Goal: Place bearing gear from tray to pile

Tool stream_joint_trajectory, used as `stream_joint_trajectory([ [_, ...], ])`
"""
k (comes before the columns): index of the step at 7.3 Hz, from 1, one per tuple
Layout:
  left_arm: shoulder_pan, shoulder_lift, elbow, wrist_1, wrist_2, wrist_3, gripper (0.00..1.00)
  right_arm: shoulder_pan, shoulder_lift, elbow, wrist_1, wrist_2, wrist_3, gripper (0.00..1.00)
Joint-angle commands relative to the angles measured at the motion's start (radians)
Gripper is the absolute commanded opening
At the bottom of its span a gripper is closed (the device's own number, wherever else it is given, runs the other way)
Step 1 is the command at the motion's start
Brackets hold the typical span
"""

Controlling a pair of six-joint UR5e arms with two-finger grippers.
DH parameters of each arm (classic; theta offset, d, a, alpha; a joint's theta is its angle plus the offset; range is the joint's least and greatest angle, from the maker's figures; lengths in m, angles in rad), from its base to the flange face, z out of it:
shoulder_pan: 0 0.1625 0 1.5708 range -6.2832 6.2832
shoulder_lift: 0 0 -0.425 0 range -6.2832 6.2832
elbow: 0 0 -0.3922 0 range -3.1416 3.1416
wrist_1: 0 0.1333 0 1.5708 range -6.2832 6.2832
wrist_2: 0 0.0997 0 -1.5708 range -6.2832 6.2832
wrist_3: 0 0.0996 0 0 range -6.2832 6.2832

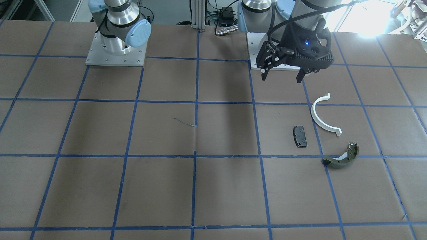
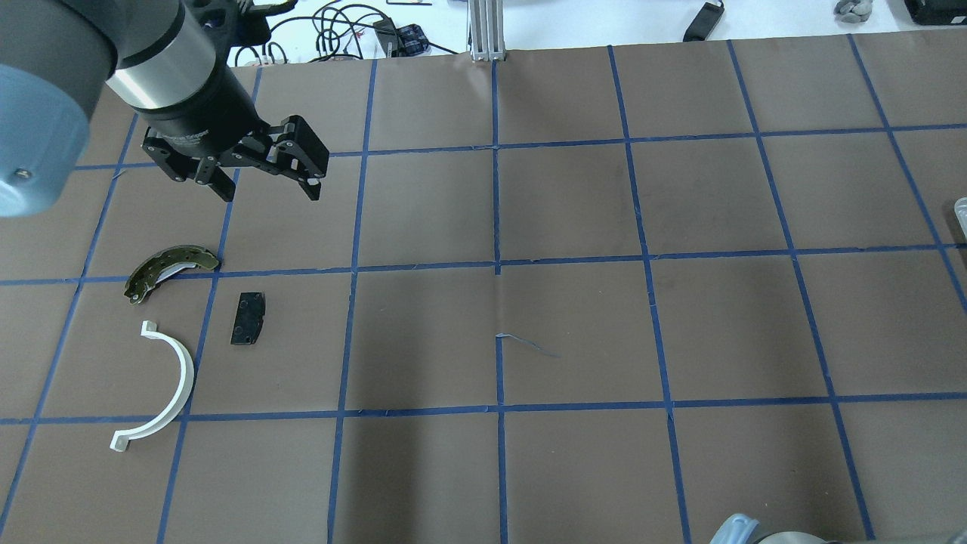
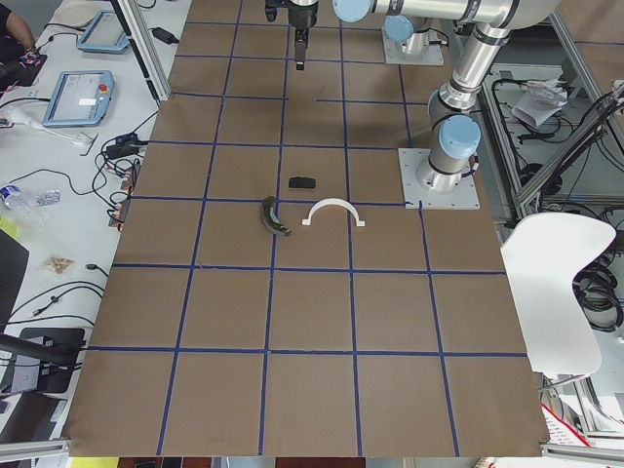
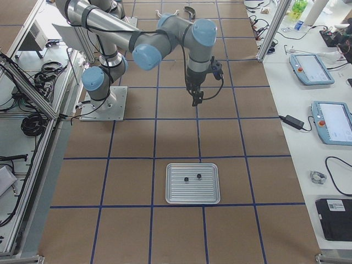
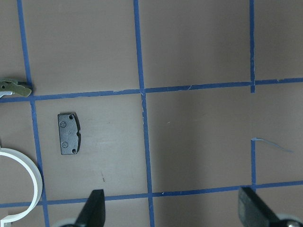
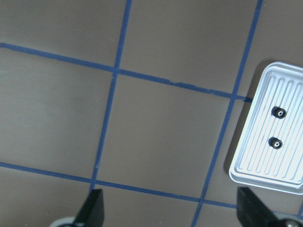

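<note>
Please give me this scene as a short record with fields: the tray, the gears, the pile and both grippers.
tray: metal tray on the table, holds two parts
gears: two small black gears, both in the tray, not touching
pile: white half-ring, black pad, green brake shoe, lying apart
left gripper: open, empty, near the pile
right gripper: open, empty, beside the tray

Upper gear (image 6: 280,112) and lower gear (image 6: 275,142), small and black, lie apart in the ribbed silver tray (image 6: 255,158) at the right wrist view's right edge. In the overhead view's left, the pile (image 2: 245,326): green shoe (image 2: 151,266), black pad (image 2: 249,316), white half-ring (image 2: 183,374), none touching.
</note>
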Motion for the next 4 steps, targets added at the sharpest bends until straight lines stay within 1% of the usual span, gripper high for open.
stream_joint_trajectory([
  [1,-0.003,0.004,-0.008,0.002,0.0,-0.001,1.0,-0.128,0.17,-0.004,-0.198,0.007,-0.111,1.0],
  [2,-0.003,0.003,-0.008,0.004,0.0,0.001,1.0,-0.164,0.236,-0.01,-0.239,0.011,-0.117,1.0],
  [3,-0.003,0.001,-0.005,0.008,0.0,0.001,1.0,-0.179,0.279,-0.013,-0.263,0.01,-0.108,0.98],
  [4,-0.005,-0.008,-0.003,0.028,0.002,-0.002,1.0,-0.181,0.334,-0.003,-0.358,-0.002,-0.111,0.97],
])
